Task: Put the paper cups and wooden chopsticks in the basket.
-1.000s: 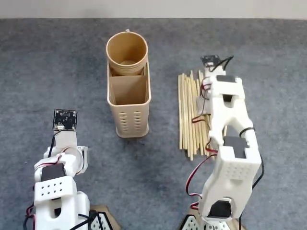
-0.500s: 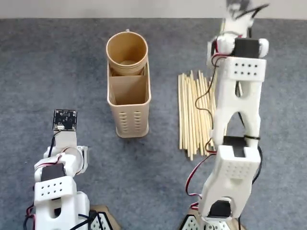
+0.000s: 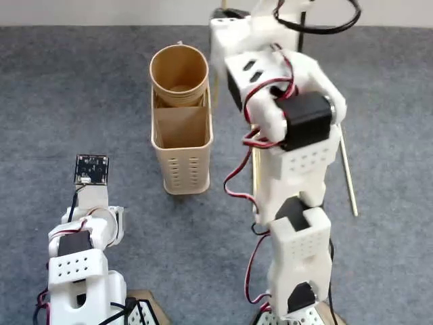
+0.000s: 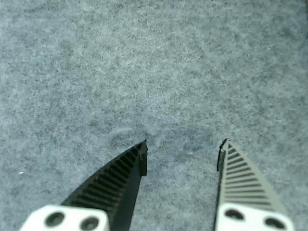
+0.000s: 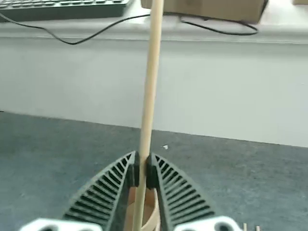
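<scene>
My right claw (image 5: 143, 169) is clamped on one wooden chopstick (image 5: 152, 72) (near the basket (image 3: 181, 169)), and my left claw (image 4: 183, 148) gapes apart above the carpet (image 4: 144, 57).

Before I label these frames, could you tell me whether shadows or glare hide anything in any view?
High view: even light, no glare; the right arm, not shadow, hides parts of the loose chopsticks. Left wrist view: a faint shadow on the carpet ahead of the left gripper. Right wrist view: no glare; the held chopstick stands out against the pale wall.
</scene>
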Available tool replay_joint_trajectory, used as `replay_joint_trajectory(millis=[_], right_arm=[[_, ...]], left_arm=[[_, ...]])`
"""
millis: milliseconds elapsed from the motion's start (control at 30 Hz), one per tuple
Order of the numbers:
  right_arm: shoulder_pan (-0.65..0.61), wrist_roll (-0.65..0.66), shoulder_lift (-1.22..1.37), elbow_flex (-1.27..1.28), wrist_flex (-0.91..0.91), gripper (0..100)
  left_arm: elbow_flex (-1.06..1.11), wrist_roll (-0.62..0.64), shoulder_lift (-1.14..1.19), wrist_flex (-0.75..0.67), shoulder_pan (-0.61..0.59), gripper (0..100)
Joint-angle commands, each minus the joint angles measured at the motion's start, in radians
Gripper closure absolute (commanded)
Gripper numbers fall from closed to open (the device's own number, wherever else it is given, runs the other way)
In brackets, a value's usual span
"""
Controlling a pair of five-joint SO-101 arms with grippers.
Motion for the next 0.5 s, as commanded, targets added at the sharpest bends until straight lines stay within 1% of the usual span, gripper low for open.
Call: replay_joint_trajectory(millis=[0,67,267,467], right_arm=[[-0.061,-0.032,-0.001,-0.122,0.018,99.3],[-0.065,-0.054,0.021,-0.122,0.019,99.3],[-0.065,-0.054,0.12,-0.122,0.018,99.3],[-0.07,-0.052,0.145,-0.122,0.018,99.3]], left_arm=[[-0.004,0.011,-0.01,-0.015,0.013,74],[-0.004,0.011,-0.01,-0.015,0.013,74],[0.007,0.011,-0.013,-0.017,0.013,74],[0.007,0.009,-0.013,-0.017,0.013,74]])
